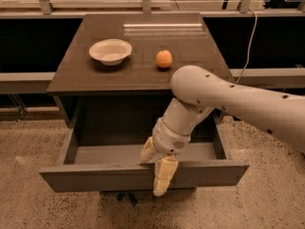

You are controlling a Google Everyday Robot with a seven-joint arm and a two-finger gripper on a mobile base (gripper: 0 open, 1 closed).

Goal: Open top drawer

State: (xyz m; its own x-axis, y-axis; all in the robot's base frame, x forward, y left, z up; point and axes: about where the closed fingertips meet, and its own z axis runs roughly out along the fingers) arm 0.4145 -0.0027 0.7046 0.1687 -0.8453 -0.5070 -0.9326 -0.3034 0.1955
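The top drawer [95, 178] stands pulled well out of the dark grey-brown cabinet, and its grey box interior [114, 152] shows with nothing visible in it. My gripper [156, 168] is at the middle of the drawer's front panel. One pale finger [163, 176] hangs down over the outside of the panel and the other [147, 150] sits inside the drawer, so the fingers straddle the panel's top edge. My white arm reaches in from the right.
On the cabinet top [138, 75] stand a white bowl [110, 51] at the left and an orange fruit [164, 58] near the middle. Dark low shelving runs behind. A speckled floor [28, 204] lies in front and beside the cabinet.
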